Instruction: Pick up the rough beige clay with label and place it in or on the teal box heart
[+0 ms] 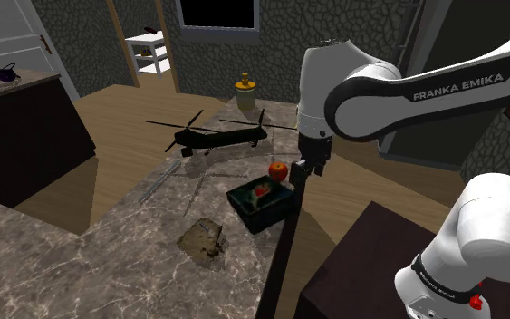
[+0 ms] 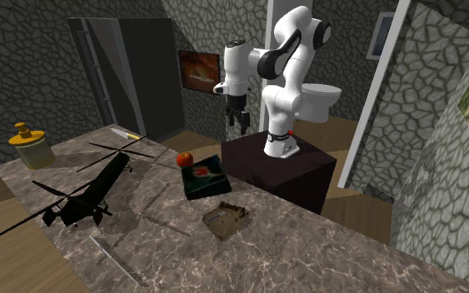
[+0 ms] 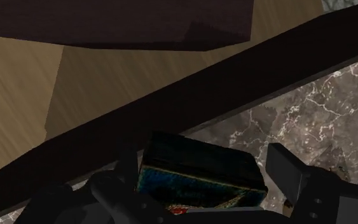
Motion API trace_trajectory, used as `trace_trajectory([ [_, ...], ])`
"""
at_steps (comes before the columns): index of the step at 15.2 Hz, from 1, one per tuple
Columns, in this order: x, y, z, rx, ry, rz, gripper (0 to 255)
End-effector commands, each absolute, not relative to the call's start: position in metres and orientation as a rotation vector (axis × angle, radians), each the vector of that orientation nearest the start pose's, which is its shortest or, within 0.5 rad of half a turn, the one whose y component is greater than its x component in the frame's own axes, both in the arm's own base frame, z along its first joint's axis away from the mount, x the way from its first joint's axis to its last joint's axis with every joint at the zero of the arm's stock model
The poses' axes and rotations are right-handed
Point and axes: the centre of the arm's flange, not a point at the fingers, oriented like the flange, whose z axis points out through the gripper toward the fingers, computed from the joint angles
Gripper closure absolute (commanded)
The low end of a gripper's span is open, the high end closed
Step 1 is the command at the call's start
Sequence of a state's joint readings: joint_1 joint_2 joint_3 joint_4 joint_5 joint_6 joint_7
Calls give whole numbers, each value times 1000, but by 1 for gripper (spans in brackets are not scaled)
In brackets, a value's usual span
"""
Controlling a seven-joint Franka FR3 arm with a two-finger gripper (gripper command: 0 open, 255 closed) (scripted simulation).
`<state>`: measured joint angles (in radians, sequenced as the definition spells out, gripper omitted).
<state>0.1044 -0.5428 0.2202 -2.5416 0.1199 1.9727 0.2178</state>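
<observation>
Over the marble counter (image 1: 62,263), the gripper (image 1: 305,172) hangs, fingers apart, seemingly above the teal box (image 1: 266,220).

Your table (image 1: 108,263): grey-brown marble with pale veining. Clay (image 1: 203,240): dull beige-brown, mottled and rough. Box (image 1: 271,220): dark teal, with a red patch inside. Apple (image 1: 278,169): red-orange. Helicopter (image 1: 216,138): black all over. Jar (image 1: 245,91): yellow. Arm (image 1: 370,86): white with dark joints, white lettering on a black band. Your hand (image 1: 305,167): plain black. Walls (image 1: 216,54): grey cobble pattern. Floor (image 1: 144,118): tan wood grain.
</observation>
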Motion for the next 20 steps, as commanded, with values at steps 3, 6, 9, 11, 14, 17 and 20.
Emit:
trace_trajectory([
  [3,370,172,420,-3148,-70,4,0],
  [6,380,202,399,-3144,-94,-29,0],
  [9,391,233,379,-3140,-117,-61,0],
  [11,398,253,365,-3137,-132,-82,0],
  [14,408,284,346,-3132,-155,-114,0],
  [17,419,315,326,-3127,-178,-146,0],
  [20,429,347,307,-3121,-201,-178,0],
])
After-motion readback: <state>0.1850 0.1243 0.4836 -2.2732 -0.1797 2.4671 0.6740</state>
